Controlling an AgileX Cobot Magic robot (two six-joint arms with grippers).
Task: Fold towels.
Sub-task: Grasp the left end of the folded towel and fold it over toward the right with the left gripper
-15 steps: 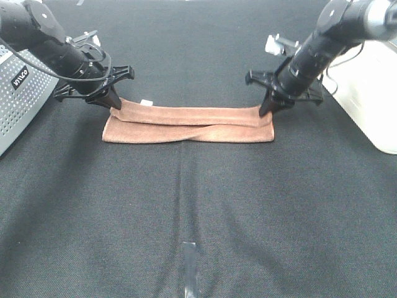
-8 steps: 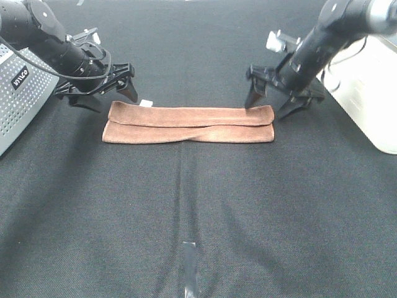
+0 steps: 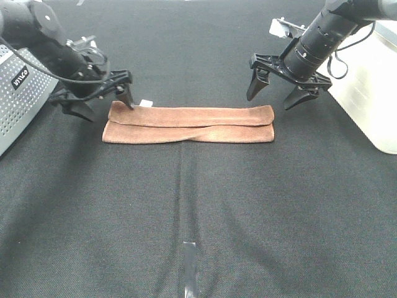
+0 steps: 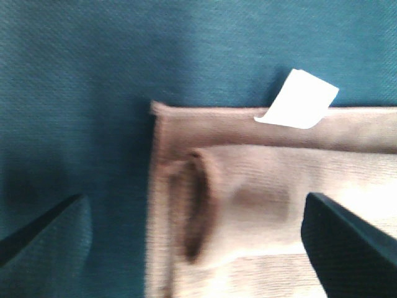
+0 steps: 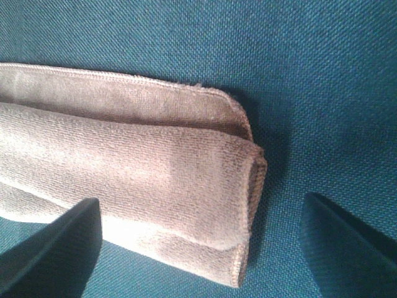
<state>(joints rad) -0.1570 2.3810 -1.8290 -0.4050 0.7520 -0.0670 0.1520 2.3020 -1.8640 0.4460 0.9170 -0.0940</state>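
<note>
The reddish-brown towel [image 3: 189,124] lies folded into a long narrow strip across the black table, with its white tag [image 3: 146,102] at the far left corner. My left gripper [image 3: 107,108] is open and empty, its fingers straddling the towel's left end. The left wrist view shows that end [image 4: 248,205], the tag [image 4: 298,99] and both fingertips [image 4: 347,242] apart from the cloth. My right gripper [image 3: 270,101] is open and empty just above the towel's right end. The right wrist view shows the folded layered end [image 5: 124,167] between the spread fingers [image 5: 56,248].
A grey perforated box [image 3: 18,93] stands at the left edge, close to my left arm. A white container [image 3: 372,93] stands at the right edge beside my right arm. A strip of tape [image 3: 189,261] marks the table's [image 3: 198,205] front middle.
Both grippers were shut on the towel's far corners a second ago. They have opened and let go, and the right one has lifted slightly. The towel now lies flat and still.
</note>
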